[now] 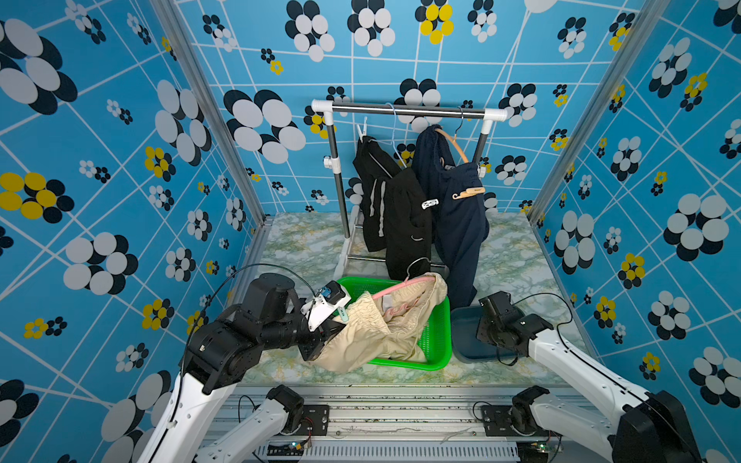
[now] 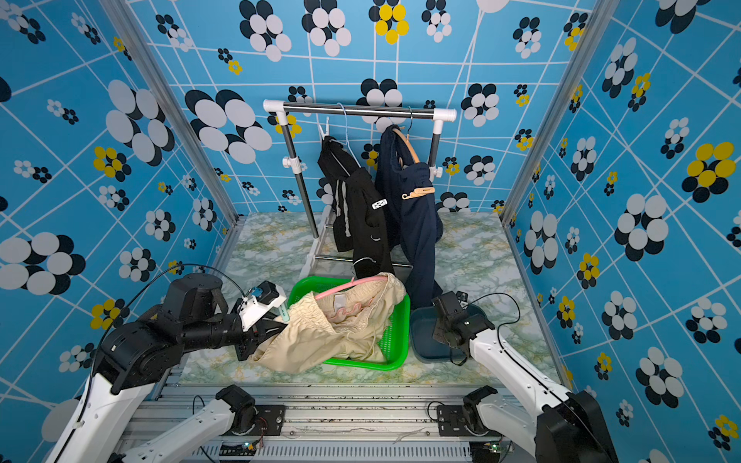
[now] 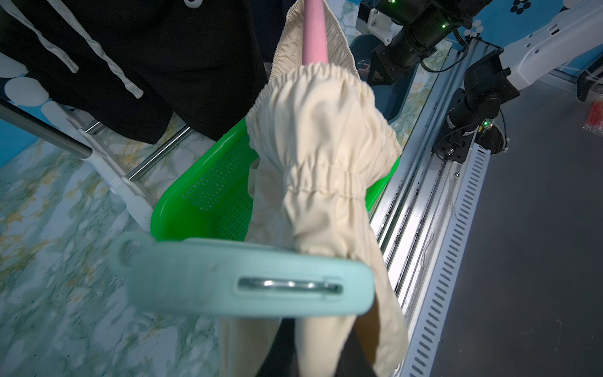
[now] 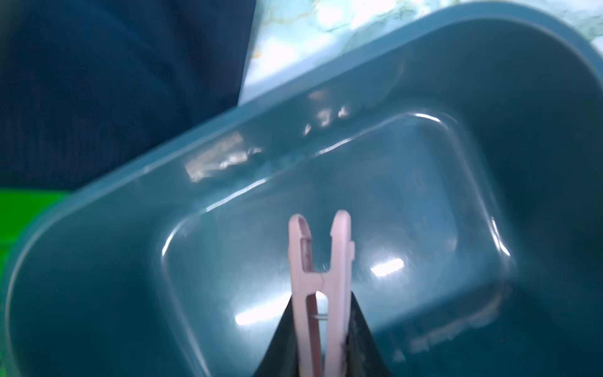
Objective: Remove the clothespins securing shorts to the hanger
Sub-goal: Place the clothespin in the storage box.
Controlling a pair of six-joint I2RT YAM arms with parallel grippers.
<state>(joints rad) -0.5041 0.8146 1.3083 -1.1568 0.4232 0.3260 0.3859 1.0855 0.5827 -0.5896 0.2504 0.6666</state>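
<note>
The right gripper (image 4: pixel 321 329) is clenched on a pink clothespin (image 4: pixel 321 261) over the tub (image 4: pixel 98 261), presumably for deposit. The left gripper (image 1: pixel 339 322) is clenched on the beige shorts beside a mint clothespin (image 3: pixel 244 277), likely for its removal.

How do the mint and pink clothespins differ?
Colour: the mint clothespin is pale green, the pink clothespin pink.
Place: the mint clothespin, near the left gripper, lies against the beige shorts. The pink clothespin, in the right gripper, hangs over the blue bin, clear of fabric.
Shared: both are spring clips.
</note>
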